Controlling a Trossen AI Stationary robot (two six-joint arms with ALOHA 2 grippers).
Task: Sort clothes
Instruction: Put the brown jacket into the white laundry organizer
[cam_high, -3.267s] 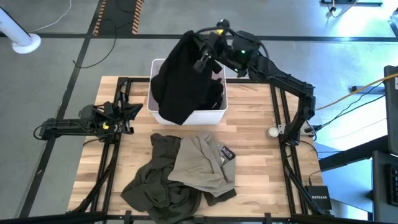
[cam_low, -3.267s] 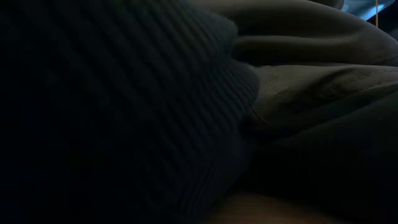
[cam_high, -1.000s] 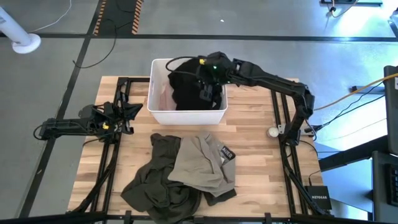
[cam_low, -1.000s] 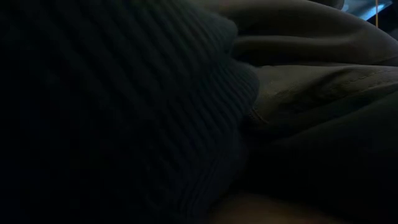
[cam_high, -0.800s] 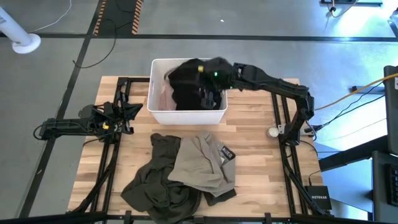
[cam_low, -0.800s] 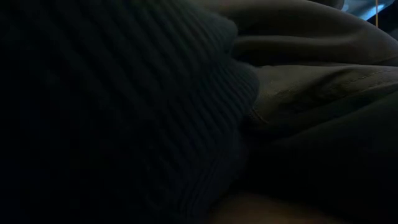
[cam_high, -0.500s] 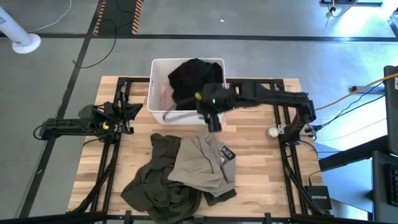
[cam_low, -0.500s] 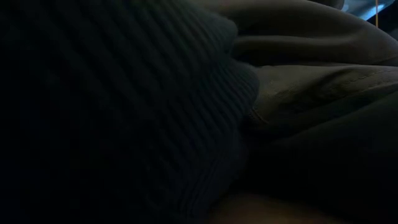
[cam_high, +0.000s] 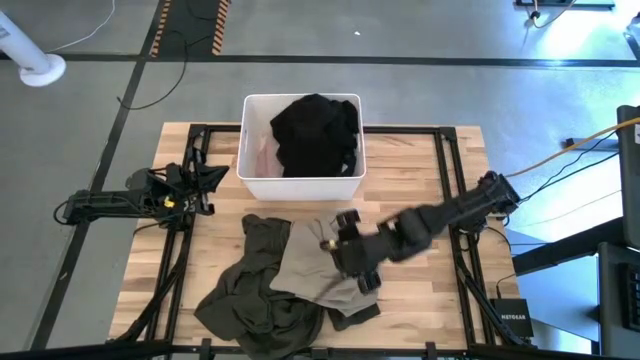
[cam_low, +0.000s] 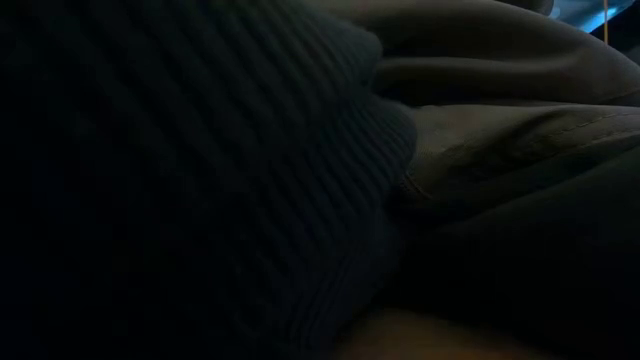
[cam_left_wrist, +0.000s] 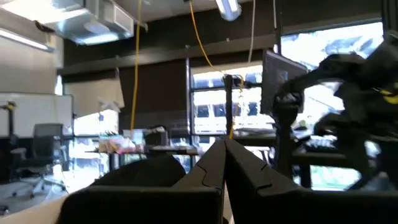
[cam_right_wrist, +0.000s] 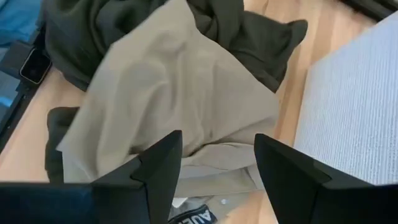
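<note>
Your right gripper (cam_high: 352, 262) has swung away from the white bin (cam_high: 250, 180), where the black garment (cam_high: 315, 132) now lies dropped beside a bit of pale pink cloth (cam_high: 262, 157), and it now hangs over the pile at the near side of the table (cam_high: 420, 160). Its fingers stand wide with nothing between them, poised above the beige garment (cam_right_wrist: 168, 106), which lies on top of the olive-green one (cam_high: 245, 295). You are, by my reading, at the start of the next pick: at least two pieces are binned and two are left on the table. Bring the open fingers down onto a raised fold of the beige cloth and pinch only that layer, or the green one beneath may come up with it. Your left gripper (cam_high: 200, 185) waits pinched closed at the left edge
</note>
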